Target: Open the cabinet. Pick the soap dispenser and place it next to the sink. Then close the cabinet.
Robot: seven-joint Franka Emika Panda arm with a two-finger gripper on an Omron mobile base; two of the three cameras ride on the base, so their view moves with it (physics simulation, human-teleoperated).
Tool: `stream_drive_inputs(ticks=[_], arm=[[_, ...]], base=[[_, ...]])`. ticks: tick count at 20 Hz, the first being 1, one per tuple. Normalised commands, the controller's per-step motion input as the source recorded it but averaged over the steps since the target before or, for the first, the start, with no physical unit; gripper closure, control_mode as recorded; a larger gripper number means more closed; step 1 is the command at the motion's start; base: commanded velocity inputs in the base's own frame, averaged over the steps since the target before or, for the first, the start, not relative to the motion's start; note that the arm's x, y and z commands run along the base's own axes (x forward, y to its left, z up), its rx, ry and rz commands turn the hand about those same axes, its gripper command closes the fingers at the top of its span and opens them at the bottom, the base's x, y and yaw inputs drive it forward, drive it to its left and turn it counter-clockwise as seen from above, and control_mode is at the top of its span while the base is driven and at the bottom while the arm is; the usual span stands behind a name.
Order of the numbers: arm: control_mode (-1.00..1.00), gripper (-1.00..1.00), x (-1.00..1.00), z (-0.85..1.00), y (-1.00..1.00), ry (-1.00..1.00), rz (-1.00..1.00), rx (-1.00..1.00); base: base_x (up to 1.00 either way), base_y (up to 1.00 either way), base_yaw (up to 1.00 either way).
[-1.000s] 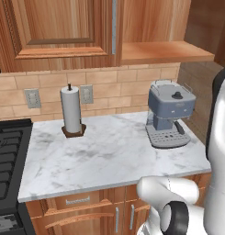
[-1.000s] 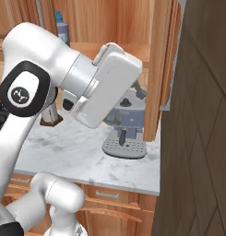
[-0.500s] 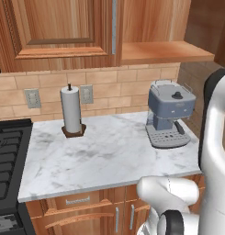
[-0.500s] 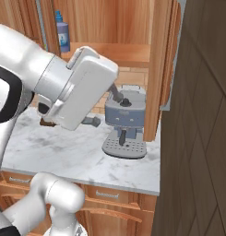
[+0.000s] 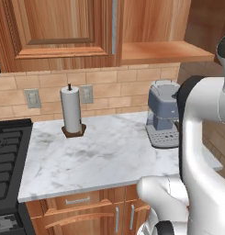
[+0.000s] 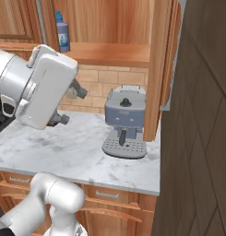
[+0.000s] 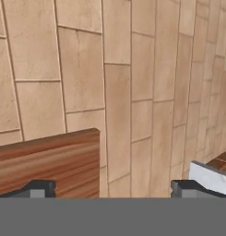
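The cabinet (image 5: 54, 27) hangs above the counter with its left door shut. Its right door (image 6: 163, 69) is swung out edge-on, baring the wooden shelf floor (image 6: 110, 53). The soap dispenser (image 6: 62, 34), a purple bottle with a blue pump, stands upright at the left end of that shelf. My gripper (image 6: 70, 105) is open and empty. It hangs in front of the counter below the shelf, left of the coffee machine and well under the dispenser. In the hand view the fingertips (image 7: 38, 188) stand wide apart before the tiled right side wall, with a wooden edge (image 7: 45, 161) at lower left.
A grey-blue coffee machine (image 6: 125, 122) sits at the right end of the marble counter (image 5: 100, 160). A paper towel roll (image 5: 71, 110) stands at the back left, near wall outlets. A black stove (image 5: 6, 156) borders the counter's left side. A dark tiled wall (image 6: 202, 138) closes the right.
The hand has swung left in the right base view, uncovering the coffee machine. The arm's upper link has come into the right of the left base view. The jaws stay open.
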Motion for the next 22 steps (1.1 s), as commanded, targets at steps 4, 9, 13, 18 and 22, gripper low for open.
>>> stream_drive_inputs(ticks=[4, 9, 13, 18, 22], arm=[[-1.0, -1.0, 0.0, 0.0, 0.51, 0.04, 0.22, -0.06], [-1.0, -1.0, 0.0, 0.0, 0.48, 0.11, 0.34, -0.08], [-1.0, -1.0, 0.0, 0.0, 0.43, 0.1, 0.38, -0.09], [-1.0, -1.0, 0.0, 0.0, 0.45, 0.1, 0.4, -0.1], [-1.0, -1.0, 0.09, 0.02, 0.46, 0.15, 0.34, -0.1]], base=[[0.0, 0.0, 0.0], [0.0, 0.0, 0.0], [0.0, 0.0, 0.0], [0.0, 0.0, 0.0], [0.0, 0.0, 0.0]])
